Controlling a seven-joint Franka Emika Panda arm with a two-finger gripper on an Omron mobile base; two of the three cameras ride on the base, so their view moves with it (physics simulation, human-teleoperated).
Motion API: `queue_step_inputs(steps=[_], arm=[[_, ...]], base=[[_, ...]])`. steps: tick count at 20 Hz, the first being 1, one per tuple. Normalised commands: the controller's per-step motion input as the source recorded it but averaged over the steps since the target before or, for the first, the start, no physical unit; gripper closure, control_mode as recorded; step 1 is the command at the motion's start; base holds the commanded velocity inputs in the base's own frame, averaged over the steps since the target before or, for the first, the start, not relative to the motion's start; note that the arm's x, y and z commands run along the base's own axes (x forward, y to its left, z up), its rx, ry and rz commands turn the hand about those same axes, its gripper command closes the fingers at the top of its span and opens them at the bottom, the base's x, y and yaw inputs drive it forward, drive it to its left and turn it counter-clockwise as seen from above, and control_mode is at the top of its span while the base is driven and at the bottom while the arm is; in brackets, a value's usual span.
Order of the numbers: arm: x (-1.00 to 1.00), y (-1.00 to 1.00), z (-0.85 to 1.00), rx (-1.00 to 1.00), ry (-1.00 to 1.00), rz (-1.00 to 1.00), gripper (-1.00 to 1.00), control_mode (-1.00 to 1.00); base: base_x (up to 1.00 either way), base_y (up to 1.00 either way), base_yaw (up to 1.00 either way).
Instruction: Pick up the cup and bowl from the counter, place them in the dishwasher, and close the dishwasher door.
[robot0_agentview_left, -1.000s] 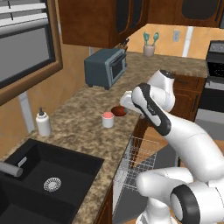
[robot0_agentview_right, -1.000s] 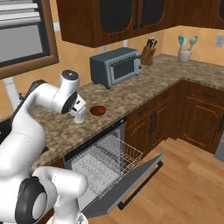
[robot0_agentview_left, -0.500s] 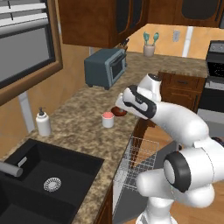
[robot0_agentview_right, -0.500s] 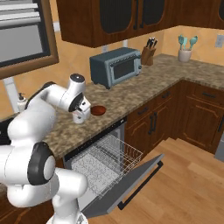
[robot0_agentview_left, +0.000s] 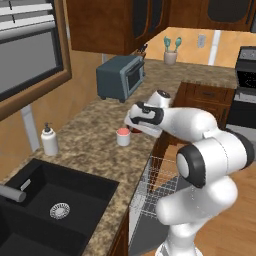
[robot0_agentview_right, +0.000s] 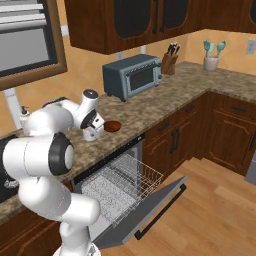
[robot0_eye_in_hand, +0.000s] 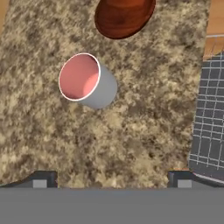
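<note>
Robot arm lines up over a cup beside an open dishwasher in a simulated kitchen.

The white arm's pincer, its two dark tips spread wide apart and holding nothing, hangs above the small pale cup with the red inside, apparently so it can drop down and close on it. The cup stands upright on the long brown speckled granite table, with the glossy dark reddish-brown shallow bowl just beyond it, close but apart. Both sit near the table's front edge, just beside the dishwasher's pale grey wire rack, a short carry away; the flat dark grey dishwasher door lies folded down. Farther along stand a grey-blue toaster oven, a black sink and dark wooden cabinets.
</note>
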Motion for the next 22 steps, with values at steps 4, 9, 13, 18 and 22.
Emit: queue_step_inputs(steps=[4,9,13,18,22], arm=[[0.48,0.03,-0.28,0.0,0.01,0.0,-1.0,-1.0],[0.42,0.0,-0.35,0.0,0.0,0.0,-1.0,-1.0],[0.53,0.03,-0.26,0.0,0.0,0.0,-1.0,-1.0],[0.53,0.15,-0.21,0.0,0.0,-0.01,-1.0,-1.0],[0.37,0.18,-0.34,0.0,0.0,-0.02,-1.0,-1.0]], base=[[0.0,0.0,0.0],[0.0,0.0,0.0],[0.0,0.0,0.0],[0.0,0.0,0.0],[0.0,0.0,0.0]])
